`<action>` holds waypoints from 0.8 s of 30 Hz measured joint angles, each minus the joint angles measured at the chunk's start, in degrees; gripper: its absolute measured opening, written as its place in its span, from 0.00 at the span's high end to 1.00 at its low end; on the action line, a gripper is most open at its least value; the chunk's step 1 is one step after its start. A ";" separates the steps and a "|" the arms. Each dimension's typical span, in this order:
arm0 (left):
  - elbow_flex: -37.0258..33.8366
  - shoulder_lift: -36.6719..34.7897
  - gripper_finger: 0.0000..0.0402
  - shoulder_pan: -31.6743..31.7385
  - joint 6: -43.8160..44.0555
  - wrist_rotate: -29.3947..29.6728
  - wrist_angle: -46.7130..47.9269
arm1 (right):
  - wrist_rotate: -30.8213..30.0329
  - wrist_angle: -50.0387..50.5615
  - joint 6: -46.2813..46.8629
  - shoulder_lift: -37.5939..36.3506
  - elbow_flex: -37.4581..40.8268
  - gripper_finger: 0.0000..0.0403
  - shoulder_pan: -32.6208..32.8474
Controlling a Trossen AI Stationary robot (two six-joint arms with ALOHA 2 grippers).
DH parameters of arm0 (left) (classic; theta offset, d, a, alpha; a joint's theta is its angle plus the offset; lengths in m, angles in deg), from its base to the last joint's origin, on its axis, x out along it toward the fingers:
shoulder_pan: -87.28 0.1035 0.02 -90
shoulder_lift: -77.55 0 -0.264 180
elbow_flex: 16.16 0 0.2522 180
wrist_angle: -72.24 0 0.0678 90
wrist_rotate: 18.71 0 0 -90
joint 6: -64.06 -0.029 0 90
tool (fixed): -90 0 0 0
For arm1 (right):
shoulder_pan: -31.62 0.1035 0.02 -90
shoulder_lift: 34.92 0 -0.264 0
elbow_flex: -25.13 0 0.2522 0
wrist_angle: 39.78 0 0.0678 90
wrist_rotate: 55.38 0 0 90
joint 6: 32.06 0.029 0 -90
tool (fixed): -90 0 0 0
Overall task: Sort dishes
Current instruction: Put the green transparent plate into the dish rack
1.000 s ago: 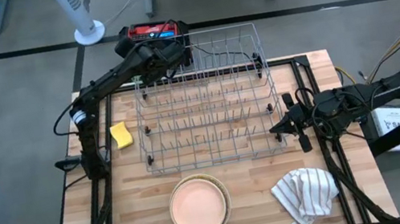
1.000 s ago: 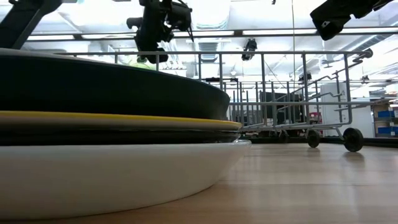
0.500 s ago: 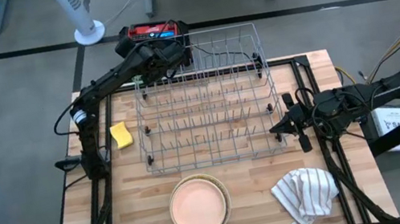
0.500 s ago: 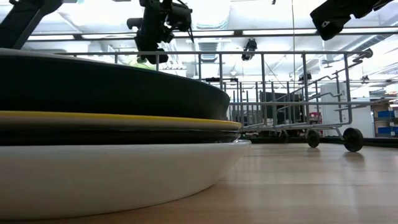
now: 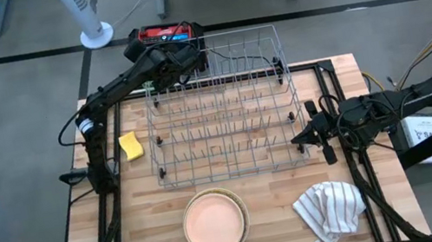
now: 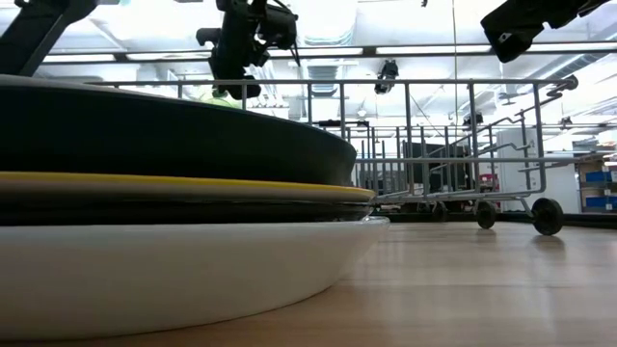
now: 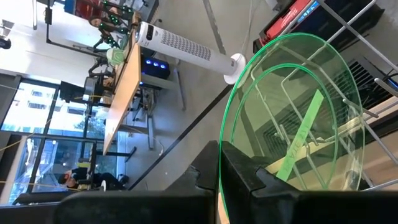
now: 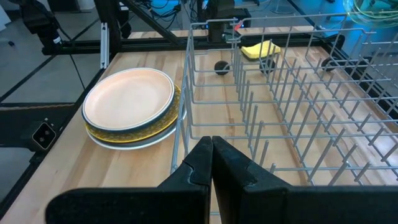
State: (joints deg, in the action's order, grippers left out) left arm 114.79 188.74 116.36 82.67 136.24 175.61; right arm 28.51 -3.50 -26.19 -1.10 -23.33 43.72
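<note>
My left wrist view shows what my left pincer [image 7: 217,180] is clenched on: a lime-green translucent plate [image 7: 292,112], round and see-through, standing on edge over the far corner of the wire rack [image 5: 222,107]. My right pincer [image 5: 300,139] is closed on nothing beside the rack, while the stacked dishes [image 5: 213,222], peach on top, sit near the table's front edge.

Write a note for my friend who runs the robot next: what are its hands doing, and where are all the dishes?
Left tool: shut on the lime-green see-through round plate, holding it over the far left corner of the grey wire dish rack.
Right tool: shut, holding nothing, waiting at the rack's right end.
Stack of round plates with the peach plate on top: on the wooden table, in front of the rack.
Done: green plate picked up.
Left: slot it into the rack, which has no dishes yet, then sort the stack.
</note>
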 joint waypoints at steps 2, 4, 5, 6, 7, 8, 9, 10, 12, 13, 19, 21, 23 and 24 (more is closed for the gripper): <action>0.00 0.00 1.00 0.00 0.13 0.00 0.00 | 0.00 0.00 0.00 0.00 0.00 1.00 0.00; 0.00 -0.01 1.00 0.00 0.20 0.00 0.00 | 0.00 0.00 0.00 0.00 0.00 1.00 -0.02; 0.00 0.00 1.00 0.00 0.22 0.00 -0.02 | 0.00 0.00 0.00 0.02 0.00 1.00 -0.02; 0.00 0.00 1.00 0.00 0.22 0.00 -0.01 | 0.00 0.00 0.00 0.00 0.00 1.00 -0.02; 0.00 0.00 1.00 0.00 0.35 0.00 0.00 | 0.00 0.00 0.00 0.02 -0.01 1.00 -0.02; -0.11 0.00 1.00 0.00 0.41 0.02 -0.04 | 0.00 0.00 0.00 0.01 0.00 1.00 -0.02; -0.30 -0.01 1.00 0.00 0.53 0.02 -0.04 | 0.00 0.00 0.00 0.00 0.00 1.00 -0.02; -0.55 0.00 1.00 0.00 0.73 0.01 -0.05 | 0.00 0.00 0.00 0.01 0.00 1.00 -0.02; -1.36 0.00 1.00 0.00 1.01 0.03 -0.09 | 0.00 0.00 0.00 0.00 0.00 1.00 -0.02; -1.90 0.00 1.00 0.00 1.01 0.18 -0.10 | 0.00 0.00 -0.02 0.02 0.00 1.00 -0.02; -6.14 0.00 1.00 0.00 1.95 1.72 -0.31 | 0.00 0.00 -0.02 0.01 0.00 1.00 -0.02; -7.54 -0.02 1.00 0.00 2.10 1.93 -0.77 | 0.00 0.00 -0.02 0.00 -0.02 1.00 -0.02; -8.85 -0.02 1.00 0.00 2.51 1.99 -1.07 | 0.00 0.00 -0.04 0.02 0.00 1.00 -0.02; -9.39 -0.01 1.00 0.00 2.76 1.96 -1.07 | 0.00 0.00 -0.04 0.02 0.00 1.00 -0.02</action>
State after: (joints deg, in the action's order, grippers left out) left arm 105.40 188.73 116.36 85.44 138.20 174.54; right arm 28.51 -3.50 -26.24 -1.08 -23.33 43.70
